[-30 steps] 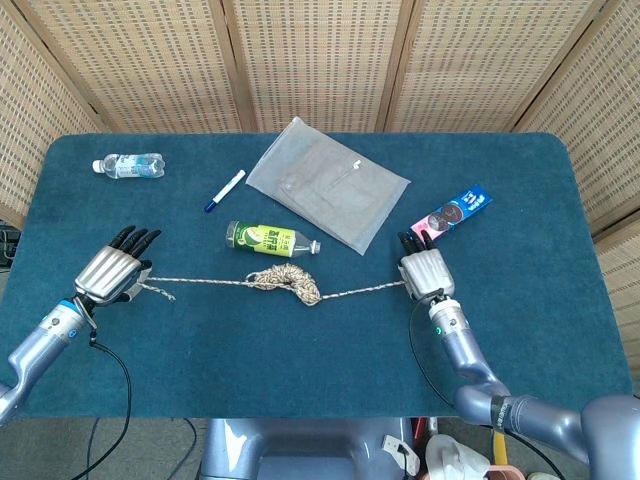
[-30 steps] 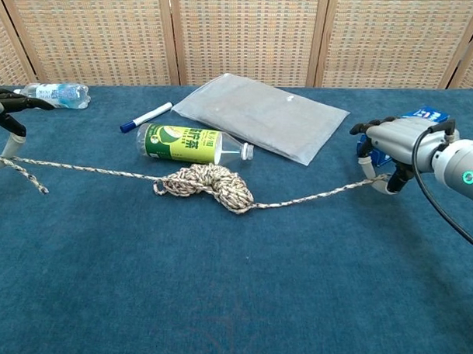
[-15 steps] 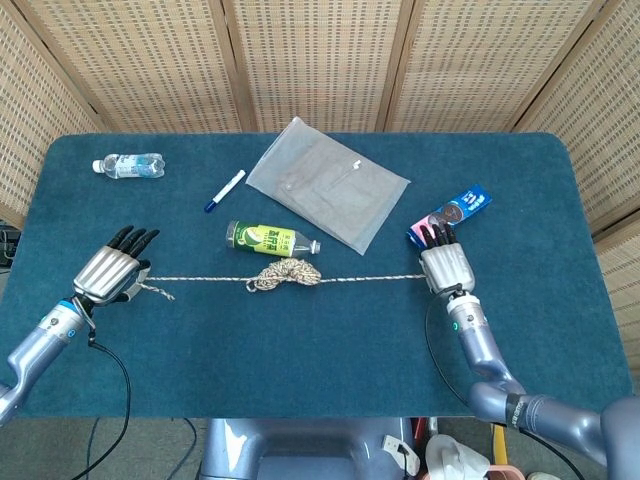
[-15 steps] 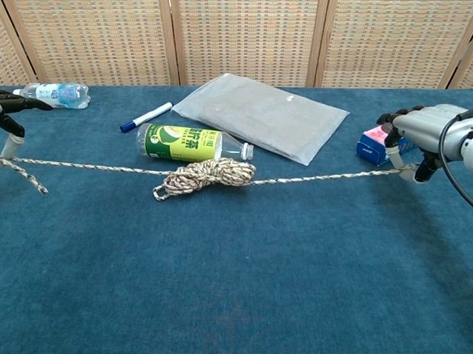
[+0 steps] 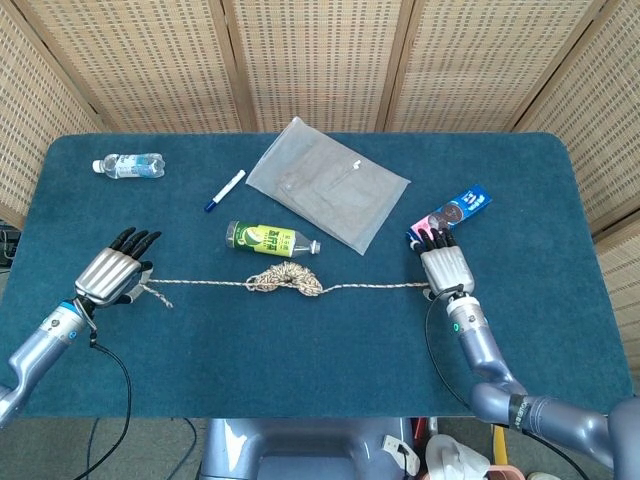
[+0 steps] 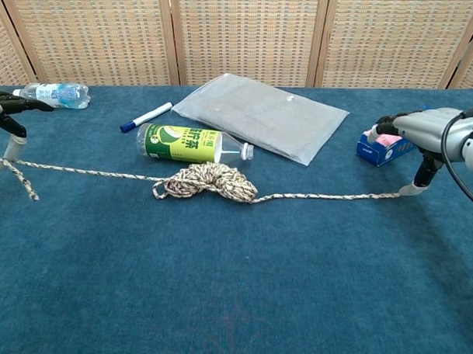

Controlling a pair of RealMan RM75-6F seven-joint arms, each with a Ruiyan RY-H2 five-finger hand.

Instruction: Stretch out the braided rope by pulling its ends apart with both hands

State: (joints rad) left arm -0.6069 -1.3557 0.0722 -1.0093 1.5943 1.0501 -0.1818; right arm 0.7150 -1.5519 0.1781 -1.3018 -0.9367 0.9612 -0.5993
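Left robot hand (image 5: 110,273) and right robot hand (image 5: 444,267) low, wide apart, each pinching, other fingers extended

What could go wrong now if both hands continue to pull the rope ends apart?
1. The braided rope is bunched in a tangle in the middle; pulling may tighten it into a knot.
2. The tangle lies just in front of the green tea bottle, so it might nudge the bottle and roll it.
3. The left hand holds the rope near its end, leaving only a short tail, so the rope might slip out. The right hand is close to the cookie pack and could bump it.
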